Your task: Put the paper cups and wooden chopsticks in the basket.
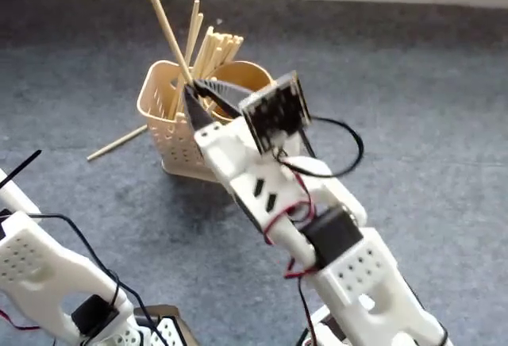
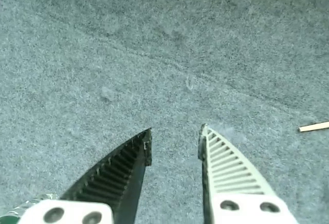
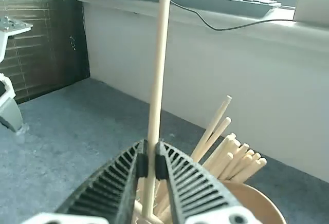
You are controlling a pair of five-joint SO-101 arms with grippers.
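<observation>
Pinching one wooden chopstick [image 3: 159, 70] low on its shaft with the right gripper [image 3: 150, 160], jaws clamped against the wood. Holding it near upright over the basket [image 1: 159, 116], lower tip down by the paper cup [image 3: 257, 203]; impossible to tell whether inside the cup or just beside it. Hanging above bare grey carpet [image 2: 154, 54] with the left gripper [image 2: 175, 142], jaws apart, nothing between them.

Judging by looks: light, stiff, smooth and round, so likely to pivot or slip in a two-point pinch. Best taken across the shaft near mid-length. Likely to drop cleanly once tipped into the basket. For the cup: thin-walled, light, easily crushed, so better taken gently at the rim.

Counting: one basket, toward the far edge of the carpet, left of middle. One paper cup inside it. One held chopstick. One loose chopstick [image 1: 117, 144] flat on the carpet, one end at the basket wall. Roughly eight more as bundled chopsticks [image 1: 210, 48] in the basket beside the cup, too overlapped for an exact count.
</observation>
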